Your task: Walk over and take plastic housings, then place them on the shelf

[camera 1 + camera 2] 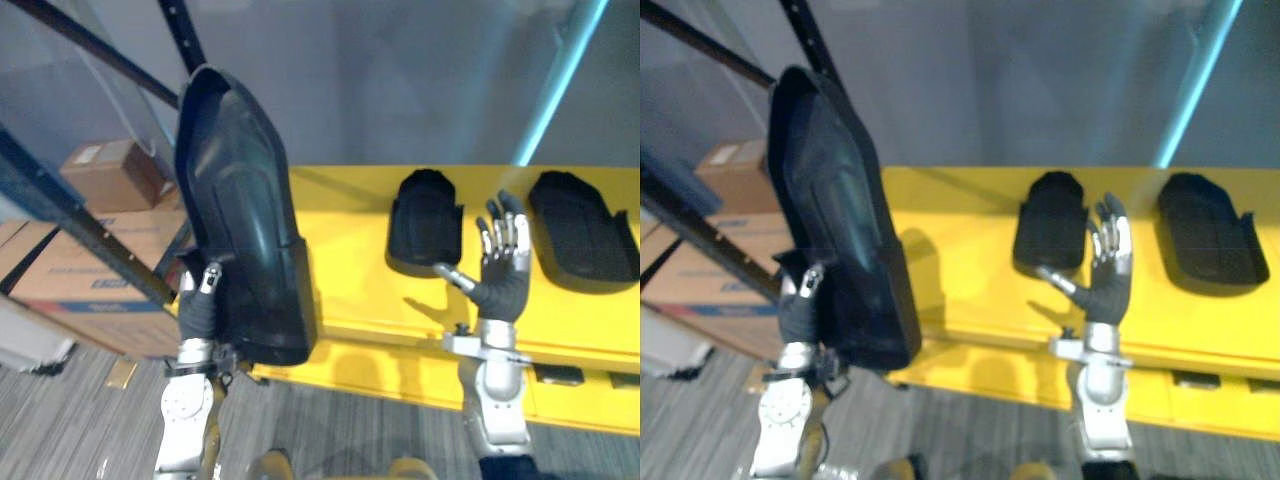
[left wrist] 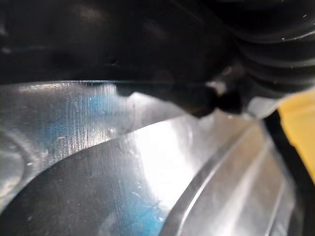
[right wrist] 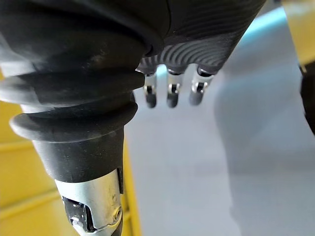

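The robot's left hand [image 1: 196, 305], at 8 o'clock in the head view, grips a large black plastic housing [image 1: 240, 220]. Its thumb is pressed on the near face and its fingers are hidden behind the part. The large housing stands nearly upright, rounded end up. It rises from 7 o'clock to 11 o'clock and overlaps the left end of a yellow shelf [image 1: 340, 270]. Seen from the left wrist, its glossy dark surface [image 2: 147, 172] lies right against the camera.

The right hand [image 1: 503, 275] is raised at 4 o'clock, empty and spread, fingers straight and thumb out toward the left. The right wrist view shows the fingers [image 3: 170, 93] extended, with pale wall beyond them.

The yellow shelf is a flat, bright deck running from the centre to 3 o'clock, with a lower yellow front band beneath its edge. Two smaller black housings lie flat on it, well apart. The middle housing [image 1: 425, 220] sits at 1 o'clock, just left of the raised right hand. The far-right housing [image 1: 585, 225] sits at 3 o'clock, at the frame's edge.

Behind the shelf is a plain grey wall [image 1: 400, 80], and a pale teal post [image 1: 560, 80] slants up at 1 o'clock. At 9 o'clock, dark rack struts [image 1: 70, 220] cross in front of stacked cardboard boxes [image 1: 110, 175]. Grey striped flooring [image 1: 340, 430] fills 6 o'clock.
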{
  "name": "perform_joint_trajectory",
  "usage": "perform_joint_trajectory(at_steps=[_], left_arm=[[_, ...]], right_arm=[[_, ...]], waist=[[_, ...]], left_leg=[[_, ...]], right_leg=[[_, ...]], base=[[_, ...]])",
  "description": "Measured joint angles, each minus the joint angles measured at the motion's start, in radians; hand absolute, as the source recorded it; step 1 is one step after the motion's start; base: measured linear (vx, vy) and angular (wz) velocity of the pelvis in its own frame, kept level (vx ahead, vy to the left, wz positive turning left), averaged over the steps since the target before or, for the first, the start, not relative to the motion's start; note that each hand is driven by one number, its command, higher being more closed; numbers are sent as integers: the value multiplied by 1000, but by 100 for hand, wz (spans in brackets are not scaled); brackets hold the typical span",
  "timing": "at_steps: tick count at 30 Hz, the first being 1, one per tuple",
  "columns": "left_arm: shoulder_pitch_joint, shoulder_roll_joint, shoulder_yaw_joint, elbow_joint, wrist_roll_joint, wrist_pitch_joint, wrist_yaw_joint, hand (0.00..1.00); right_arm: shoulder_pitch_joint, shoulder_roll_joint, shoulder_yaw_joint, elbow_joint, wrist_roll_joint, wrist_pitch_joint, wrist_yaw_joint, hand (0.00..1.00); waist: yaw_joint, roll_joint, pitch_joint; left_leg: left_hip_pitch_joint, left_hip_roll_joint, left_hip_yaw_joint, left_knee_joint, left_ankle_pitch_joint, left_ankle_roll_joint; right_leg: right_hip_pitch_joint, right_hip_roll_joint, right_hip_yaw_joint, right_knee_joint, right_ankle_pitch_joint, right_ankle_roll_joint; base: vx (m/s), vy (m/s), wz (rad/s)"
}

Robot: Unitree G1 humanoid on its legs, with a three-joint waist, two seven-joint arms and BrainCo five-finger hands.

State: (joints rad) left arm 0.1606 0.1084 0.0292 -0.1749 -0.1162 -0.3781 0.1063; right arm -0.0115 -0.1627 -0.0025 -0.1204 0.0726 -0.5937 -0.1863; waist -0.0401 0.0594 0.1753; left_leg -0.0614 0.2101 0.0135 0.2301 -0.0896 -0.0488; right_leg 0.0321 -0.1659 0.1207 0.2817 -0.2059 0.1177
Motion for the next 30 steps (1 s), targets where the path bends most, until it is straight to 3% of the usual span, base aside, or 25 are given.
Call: perform_joint_trajectory(at_steps=[1,2,3,4,6,9,11,14,18,22,24,27,30], left_arm=[[-2,3,0,11,0,0,8,100],[-19,16,12,28,0,0,8,100],[-23,26,20,33,-3,0,9,100],[-25,48,41,33,-5,3,8,100],[-39,88,75,33,-4,19,8,100],[-58,98,111,27,-2,55,8,100],[-58,95,121,26,-1,77,9,100],[-45,74,153,4,0,104,9,100],[-9,15,191,-20,0,142,26,100],[-2,2,200,-24,0,171,30,100],[-2,2,206,-25,-1,203,30,100],[0,3,207,-27,-5,295,28,100],[-6,21,205,-25,-5,415,20,100]], right_arm=[[-11,-33,-8,-20,-25,-3,-20,0],[-6,-17,-25,-30,-54,-16,-55,0],[1,-2,-29,-36,-63,-17,-70,0],[20,25,-45,-70,-94,-17,-102,0],[54,56,-98,-165,-125,-18,-173,0],[92,79,-198,-244,-158,-1,-275,0],[124,80,-250,-248,-167,18,-302,0],[184,83,-353,-224,-189,47,-352,0],[249,82,-508,-154,-206,102,-410,0],[310,93,-623,11,-169,153,-428,0],[330,111,-655,116,-120,206,-416,0],[368,151,-704,358,-28,305,-353,0],[385,184,-734,614,84,410,-228,0]], waist=[[-3,36,-23],[-22,6,-25],[-24,-21,-22],[-25,-48,-26],[-25,-66,-34],[-28,-82,-48],[-32,-87,-51],[-32,-85,-52],[-52,-19,-71],[-71,0,-89],[-80,1,-90],[-81,-1,-96],[-81,2,-99]], left_leg=[[17,5,-2,-7,21,-51],[43,-33,17,-7,-13,-131],[58,-56,38,-12,-16,-121],[62,-74,69,-11,-27,-104],[60,-62,123,-22,-33,-93],[58,-53,192,-64,-36,-74],[63,-50,212,-77,-36,-74],[65,-62,243,-85,-29,-80],[93,-43,267,-126,-8,-106],[131,-20,282,-175,9,-121],[134,-18,289,-188,17,-124],[151,-19,303,-206,25,-125],[167,-20,306,-218,29,-124]], right_leg=[[-9,1,28,13,-22,39],[-6,-49,46,14,-19,66],[-10,-74,44,9,0,78],[-10,-97,43,-30,56,86],[-16,-92,9,-124,215,88],[-24,-88,-134,-216,322,69],[-30,-72,-187,-199,292,44],[-31,-77,-233,-244,290,43],[-21,-52,-243,-294,285,50],[9,-24,-256,-325,281,51],[7,-21,-256,-327,281,50],[9,-20,-253,-327,280,49],[22,-21,-254,-327,279,48]], base=[[191,627,-75],[162,626,-64],[103,560,-53],[27,309,-58],[30,334,-66],[-26,174,-56],[-31,55,-37],[30,-12,-29],[50,-82,-18],[-3,-73,-8],[-53,-34,-7],[-38,-10,-7],[-3,0,2]])
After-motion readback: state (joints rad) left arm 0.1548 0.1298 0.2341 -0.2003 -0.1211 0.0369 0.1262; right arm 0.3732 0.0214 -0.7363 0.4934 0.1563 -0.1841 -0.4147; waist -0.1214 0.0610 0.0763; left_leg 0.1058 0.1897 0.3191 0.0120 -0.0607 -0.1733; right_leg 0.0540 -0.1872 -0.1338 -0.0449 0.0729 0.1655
